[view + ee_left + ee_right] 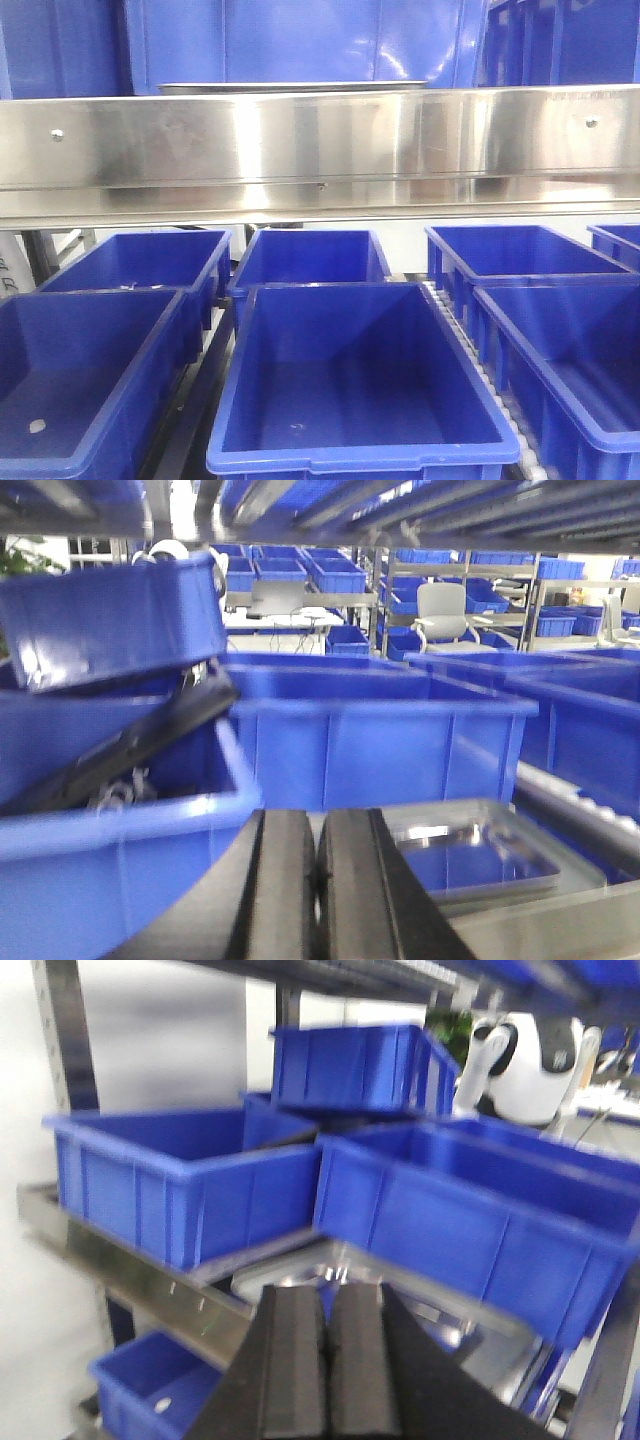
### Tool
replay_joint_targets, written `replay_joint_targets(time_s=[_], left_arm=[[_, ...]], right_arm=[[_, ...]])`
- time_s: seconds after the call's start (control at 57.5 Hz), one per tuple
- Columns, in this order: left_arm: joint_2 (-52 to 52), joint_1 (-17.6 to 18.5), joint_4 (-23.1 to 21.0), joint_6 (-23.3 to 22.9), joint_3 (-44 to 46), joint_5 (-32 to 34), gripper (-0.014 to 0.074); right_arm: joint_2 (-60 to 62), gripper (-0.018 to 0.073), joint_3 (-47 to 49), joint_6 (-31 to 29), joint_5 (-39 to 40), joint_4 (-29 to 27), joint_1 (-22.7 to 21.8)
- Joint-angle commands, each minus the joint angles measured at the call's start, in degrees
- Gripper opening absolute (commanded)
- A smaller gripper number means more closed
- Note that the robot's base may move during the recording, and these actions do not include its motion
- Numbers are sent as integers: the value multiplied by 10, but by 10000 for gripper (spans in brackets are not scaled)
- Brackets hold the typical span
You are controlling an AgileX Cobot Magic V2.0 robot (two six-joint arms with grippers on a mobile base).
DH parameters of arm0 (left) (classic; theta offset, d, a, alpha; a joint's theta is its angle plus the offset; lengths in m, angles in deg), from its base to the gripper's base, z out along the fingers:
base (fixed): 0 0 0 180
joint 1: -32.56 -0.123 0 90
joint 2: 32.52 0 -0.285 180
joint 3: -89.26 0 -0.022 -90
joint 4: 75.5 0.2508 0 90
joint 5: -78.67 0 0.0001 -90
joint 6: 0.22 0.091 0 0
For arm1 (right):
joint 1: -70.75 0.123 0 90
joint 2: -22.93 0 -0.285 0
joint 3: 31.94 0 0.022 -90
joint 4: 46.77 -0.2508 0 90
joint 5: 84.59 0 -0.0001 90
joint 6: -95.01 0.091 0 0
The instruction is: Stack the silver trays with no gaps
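Both sets of jaws are pressed together with nothing between them. The left gripper [316,880] shows its two black fingers [280,890] side by side with only a thin seam between, and the right gripper [326,1360] looks the same — closed, empty, not touching any metal.

Just beyond the left gripper, a little to its right, a silver tray [480,865] lies flat on the shelf, its shiny floor reflecting the blue bins [380,730] behind it. In the right wrist view a tray [330,1265] sits directly ahead of the closed fingers, tucked under the front edges of two bins [185,1185] that stand on the shelf (blur makes it hard to say whether this is one tray or more, or whether one rim rests on another). From the front view only a thin edge of tray [290,87] peeks above the long steel band [320,150], with empty bins [350,380] on the lower level.

As for progress, the pictures do not settle how many trays there are or whether any are nested; no neat, gap-free stack is visible. With neither gripper holding a tray, the stacking appears either hardly begun or between moves — gripping a tray, setting it squarely onto another and seating it flush seem to remain.
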Motion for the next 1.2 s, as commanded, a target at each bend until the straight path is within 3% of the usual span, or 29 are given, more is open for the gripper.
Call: replay_joint_targets(time_s=[0.0,0.087,0.382,0.973,1.06,1.182], left_arm=[[-44,3,-1,0,-33,2,-9],[-94,3,-1,0,-58,1,-9],[-189,3,-1,0,-64,-29,-9],[-203,3,0,0,-64,-33,-9],[-203,3,0,0,-64,-33,-9],[-203,3,0,0,-64,-33,-9]], right_arm=[[61,-81,-77,-4,55,-11,2],[109,-81,-125,-4,96,-11,2],[162,-81,-140,-4,97,-11,2],[162,-81,-141,-4,97,-11,2],[162,-81,-141,-4,97,10,-15],[168,-81,-152,-4,104,64,-82]])
